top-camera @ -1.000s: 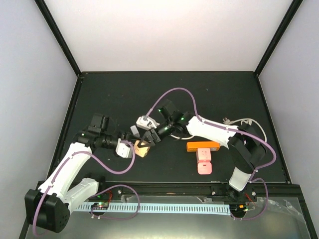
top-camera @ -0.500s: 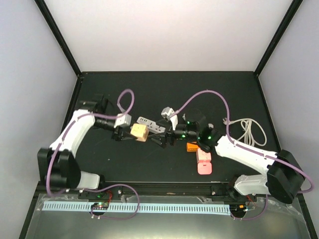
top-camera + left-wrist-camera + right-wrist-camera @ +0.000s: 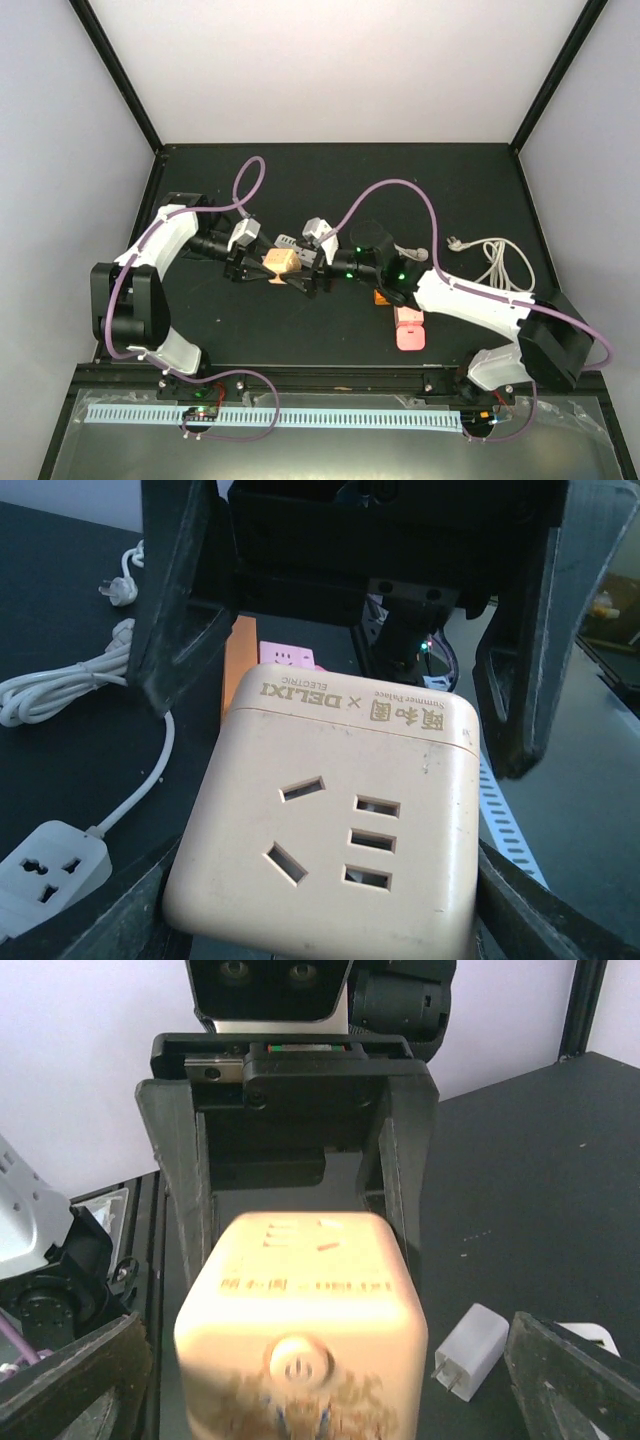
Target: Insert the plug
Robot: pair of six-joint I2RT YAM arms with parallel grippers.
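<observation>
Since half a second ago the right arm has stretched further left, so its claw [image 3: 305, 274] now meets the left claw [image 3: 268, 264] over the middle of the worktop [image 3: 420, 190], and its jaws have spread. The left claw grips a beige cube socket [image 3: 340, 820] by two opposite sides, lifted off the worktop, with the outlet face toward its own camera. The right claw stands wide and empty, one finger on either side of the cube's switch end and clear of it. A small white two-pin plug [image 3: 475, 1350] lies loose on the worktop just beyond the cube, toward the far edge, near a white power strip [image 3: 48, 865]. The step in hand looks like passing the socket from the left claw to the right. Next, the right claw probably has to close on the cube so that the left claw can let go and draw back.
</observation>
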